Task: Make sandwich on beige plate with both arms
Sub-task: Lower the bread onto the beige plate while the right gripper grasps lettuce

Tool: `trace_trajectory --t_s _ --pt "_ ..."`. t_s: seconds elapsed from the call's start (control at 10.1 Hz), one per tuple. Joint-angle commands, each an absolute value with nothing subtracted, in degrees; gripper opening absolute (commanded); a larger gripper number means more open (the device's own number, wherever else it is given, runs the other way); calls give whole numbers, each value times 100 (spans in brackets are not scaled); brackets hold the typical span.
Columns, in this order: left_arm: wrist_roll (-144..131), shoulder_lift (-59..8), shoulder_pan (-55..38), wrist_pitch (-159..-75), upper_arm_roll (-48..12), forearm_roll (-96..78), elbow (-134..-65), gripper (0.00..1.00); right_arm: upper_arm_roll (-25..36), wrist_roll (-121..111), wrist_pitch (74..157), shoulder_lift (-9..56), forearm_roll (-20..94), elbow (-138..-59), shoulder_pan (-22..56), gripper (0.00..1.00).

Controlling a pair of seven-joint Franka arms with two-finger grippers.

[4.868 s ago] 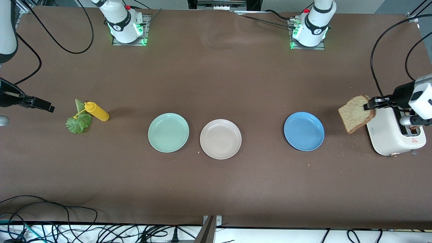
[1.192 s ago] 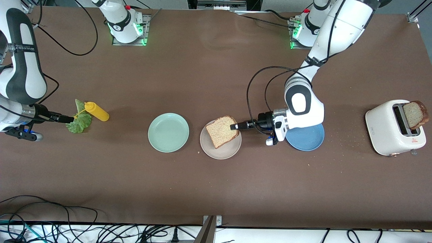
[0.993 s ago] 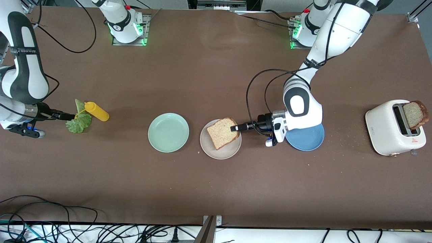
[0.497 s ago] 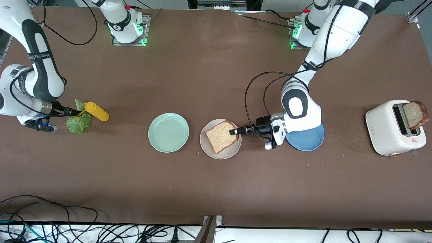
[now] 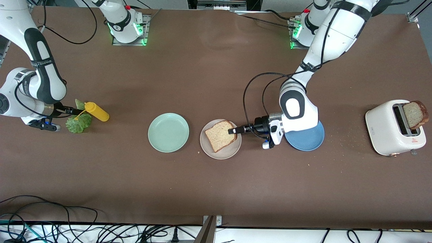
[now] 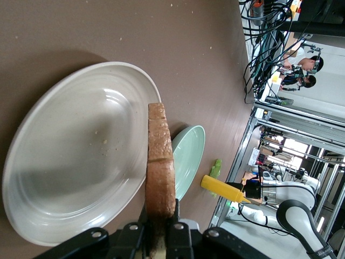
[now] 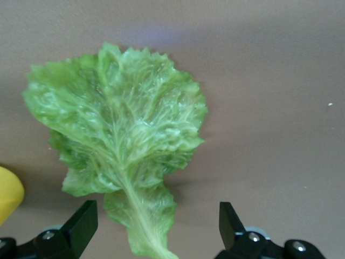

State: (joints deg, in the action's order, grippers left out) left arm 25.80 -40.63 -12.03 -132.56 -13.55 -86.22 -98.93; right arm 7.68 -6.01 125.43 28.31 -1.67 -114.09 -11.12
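The left gripper [image 5: 233, 131], mid-frame, pinches a soft, crumbly bread slice [image 5: 220, 135] by its crust over the beige plate [image 5: 233, 152], while the right gripper [image 7: 153, 229] gapes wide around the limp lettuce leaf [image 7: 121, 143], best nipped at its stem.

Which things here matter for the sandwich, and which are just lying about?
In the job: beige plate; bread slice, pinched by the left hand over that plate; lettuce leaf, on the table under the open right hand; second slice in the toaster.

Lying about: mint-green plate; blue plate; yellow bottle.
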Motion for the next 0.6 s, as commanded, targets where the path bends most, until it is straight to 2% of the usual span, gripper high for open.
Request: trace_trajectory --t_s 0.0,0.1,0.2,0.3,0.4,0.5 --pt "3083 -4157 -1187 -13307 -1336 -8640 -9852 100 756 -703 12621 2953 -255 -11435 -1143 100" --pt "3111 -4149 -1169 -13307 -1327 -8640 -9870 100 756 -712 12630 2979 -255 -11435 -1143 98" --pt "3111 -4140 -1160 -13315 -1318 -8570 -9879 100 756 -712 12621 2997 -255 -11435 -1143 72" --pt "3111 -4122 -1082 -13315 -1318 -8308 -9879 100 756 -712 12586 2997 -255 -11417 -1143 36" --pt "3103 -4105 -1029 -13315 -1318 -8071 -9896 100 756 -703 12560 2997 -255 -11408 -1116 8" --pt "3103 -4026 -994 -13315 -1292 -7842 -9931 100 747 -703 12560 3006 -255 -11408 -1134 0"
